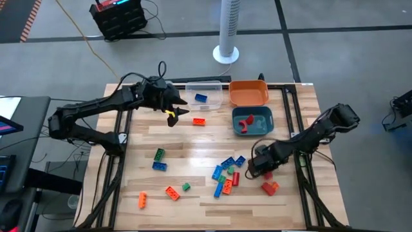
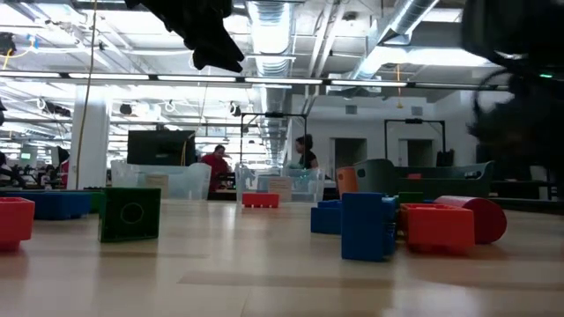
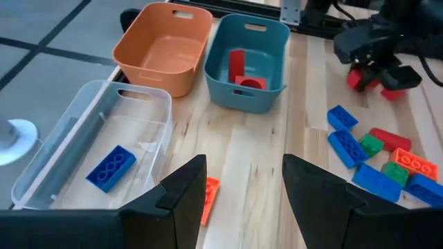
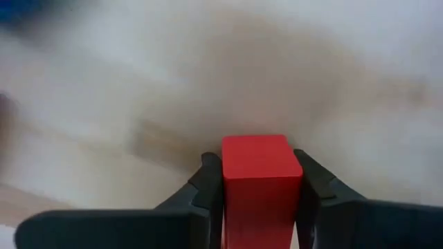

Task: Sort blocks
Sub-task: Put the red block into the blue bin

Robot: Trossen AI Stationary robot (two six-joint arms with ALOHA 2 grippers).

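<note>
Your right claw (image 4: pixel 257 181) is clamped on a red block (image 4: pixel 261 176), one finger on each side. You see this best in the right wrist view; from above, the claw (image 1: pixel 260 166) hides only part of that block. It sits low over the worktop (image 1: pixel 193 148), on its right side. Just beside it lie another red block and an orange one. On its other side is a heap of blue, green, red and orange blocks (image 1: pixel 226 175), very near the claw.

Your left claw (image 1: pixel 175 113) hangs up high near the clear bin (image 1: pixel 215 98), and its fingers are apart with nothing between them. An orange block (image 1: pixel 199 121) lies on the worktop just beside it.

The left wrist view lets you look into the bins. The clear bin holds one blue block (image 3: pixel 111 168). The teal bin (image 3: pixel 273 38) holds red blocks (image 3: pixel 242 69). The orange bin (image 3: pixel 163 52) stands between them.

More blocks lie spread over the near left part: a green and blue pair (image 1: pixel 159 159), two orange ones (image 1: pixel 158 196) and a small green one (image 1: pixel 186 187).
</note>
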